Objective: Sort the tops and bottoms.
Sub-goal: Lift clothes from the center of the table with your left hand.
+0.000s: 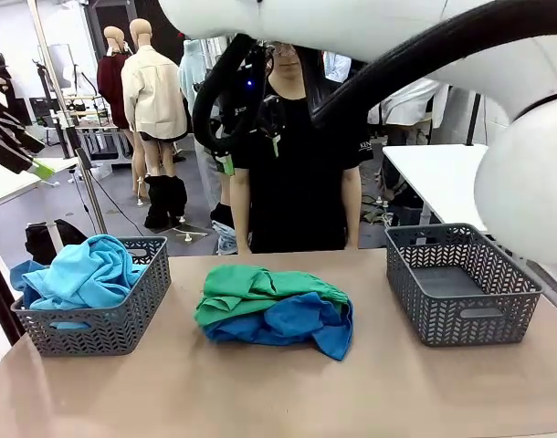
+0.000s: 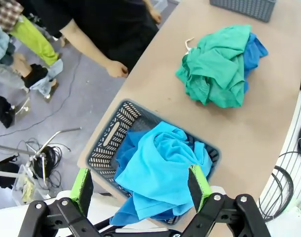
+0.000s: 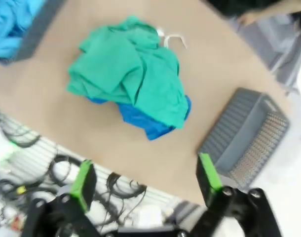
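A light sky-blue top (image 1: 82,272) fills the left grey basket (image 1: 123,328). In the middle of the table the emerald-green bottoms (image 1: 256,285) lie crumpled over a royal-blue top (image 1: 297,324). My left gripper (image 2: 140,174) hangs open high above the sky-blue top (image 2: 158,170) and its basket (image 2: 111,136), holding nothing; it also enters at the left edge (image 1: 39,155) of the front view. My right gripper (image 3: 145,165) is open high over the table, well above the green bottoms (image 3: 131,79) and the royal-blue top (image 3: 143,121).
An empty grey basket (image 1: 461,283) stands at the right of the table. A person in black (image 1: 297,164) stands at the far side, one hand (image 2: 116,69) near the table edge. The right arm's white links span the top of the front view.
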Available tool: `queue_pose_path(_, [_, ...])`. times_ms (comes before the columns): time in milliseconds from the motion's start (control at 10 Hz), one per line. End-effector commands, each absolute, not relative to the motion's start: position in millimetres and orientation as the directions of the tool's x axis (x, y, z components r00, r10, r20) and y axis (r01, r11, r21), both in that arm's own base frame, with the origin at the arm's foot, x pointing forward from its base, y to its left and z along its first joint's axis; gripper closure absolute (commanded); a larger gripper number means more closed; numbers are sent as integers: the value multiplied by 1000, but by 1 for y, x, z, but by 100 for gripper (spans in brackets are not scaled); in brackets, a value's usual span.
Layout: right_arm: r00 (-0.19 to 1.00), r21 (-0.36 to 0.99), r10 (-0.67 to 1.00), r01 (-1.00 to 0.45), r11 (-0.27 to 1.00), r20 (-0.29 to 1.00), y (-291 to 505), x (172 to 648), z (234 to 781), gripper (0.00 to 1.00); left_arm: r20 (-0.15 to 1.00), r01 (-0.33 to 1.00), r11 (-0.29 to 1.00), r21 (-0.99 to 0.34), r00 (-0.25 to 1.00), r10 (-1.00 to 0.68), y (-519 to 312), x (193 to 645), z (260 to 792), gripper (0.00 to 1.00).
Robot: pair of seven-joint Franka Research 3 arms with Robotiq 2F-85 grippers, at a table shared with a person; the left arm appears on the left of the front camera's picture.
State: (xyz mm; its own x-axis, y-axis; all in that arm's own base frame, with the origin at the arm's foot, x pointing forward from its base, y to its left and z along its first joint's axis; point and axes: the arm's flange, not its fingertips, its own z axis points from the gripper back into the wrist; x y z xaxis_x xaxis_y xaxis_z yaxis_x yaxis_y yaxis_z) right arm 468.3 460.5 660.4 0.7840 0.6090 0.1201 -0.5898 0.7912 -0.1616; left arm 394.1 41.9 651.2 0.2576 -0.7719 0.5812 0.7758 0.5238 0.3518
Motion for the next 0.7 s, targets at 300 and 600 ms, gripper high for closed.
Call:
queue_pose_path(300, [753, -244, 649, -612, 752, 108, 465, 495, 649, 0, 584, 771, 526, 359, 254, -771, 43, 394, 657, 0])
queue_pose_path(600, [902, -157, 332, -298, 942, 277, 318, 471, 653, 0, 554, 868, 379, 322, 153, -819, -26, 409, 628, 0])
